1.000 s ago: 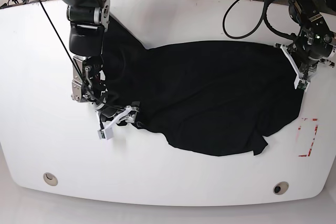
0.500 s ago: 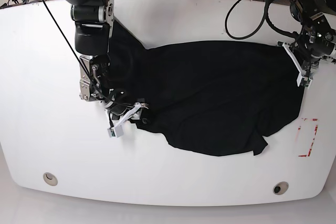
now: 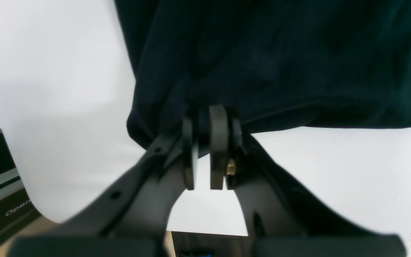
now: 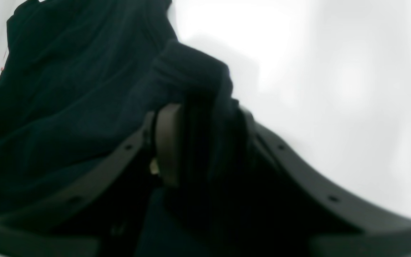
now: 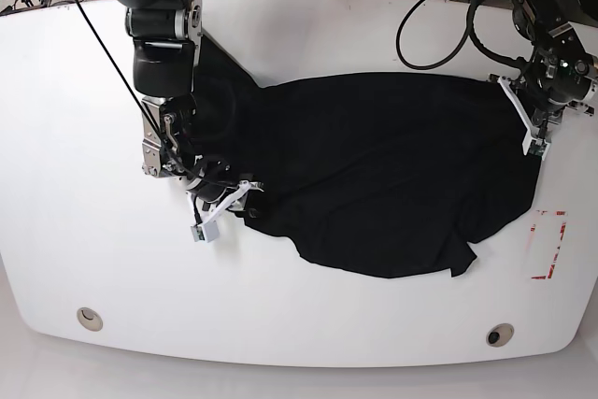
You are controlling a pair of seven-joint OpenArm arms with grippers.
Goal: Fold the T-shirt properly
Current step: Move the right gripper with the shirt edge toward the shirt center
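1. Plainly, the right end effector (image 4: pixel 194 142) has a thick bunch of the T-shirt (image 5: pixel 374 184) between its jaws; in its wrist view the cloth fills the gap, and the jaws are still closing on it, at about 8 o'clock of the garment in the base view.
2. The left end effector (image 3: pixel 209 150) has its jaws nearly together, holding nothing, well above an edge of the same cloth where it meets bare counter (image 3: pixel 334 171), at about 3 o'clock of the garment.
3. The black shirt lies spread but rumpled across the middle of the white counter, with a loose corner pointing toward 5 o'clock and a narrower part running up under the right arm toward 10 o'clock.
4. Judged from this, the step in hand is gripping one edge with the right end effector, before any fold is made.
5. The next move likely calls for both arms to lift together and pull the cloth taut and flat, keeping both grips firm so neither edge slips out.
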